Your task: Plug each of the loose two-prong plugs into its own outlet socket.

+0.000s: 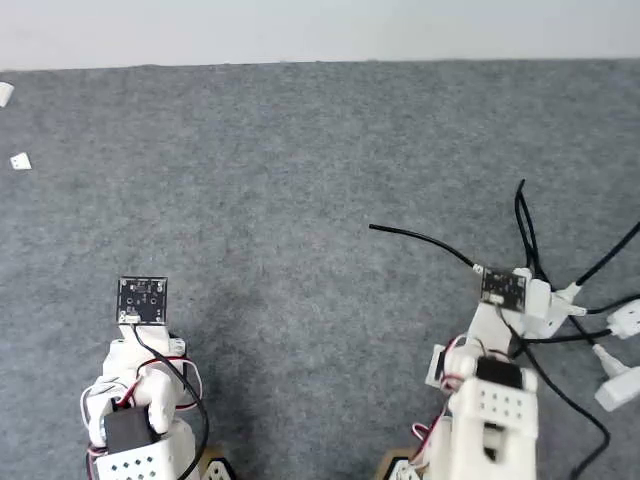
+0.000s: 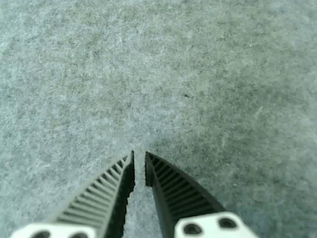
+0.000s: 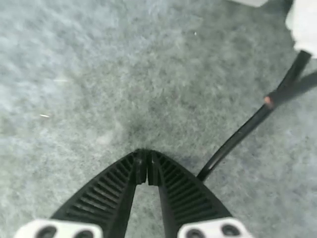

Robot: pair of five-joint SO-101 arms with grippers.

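Observation:
White plugs point(image 1: 627, 319) point(image 1: 617, 386) on black cords point(image 1: 528, 225) lie in a tangle at the table's right edge, beside the right arm point(image 1: 495, 395). My right gripper point(image 3: 144, 166) is shut with nothing in it, low over the grey mat. A black cord point(image 3: 242, 134) runs just beside its fingers, and a white plug body point(image 3: 303, 24) lies farther off. My left gripper point(image 2: 139, 159) hangs over bare mat at the front left, its fingers point(image 2: 168, 186) nearly touching and holding nothing. The left arm point(image 1: 140, 400) sits far from the plugs.
A grey felt mat point(image 1: 300, 200) covers the table up to a pale wall at the back. Two small white scraps point(image 1: 20, 161) point(image 1: 4, 94) lie at the far left. One loose cord end point(image 1: 375, 229) reaches toward the mat's middle.

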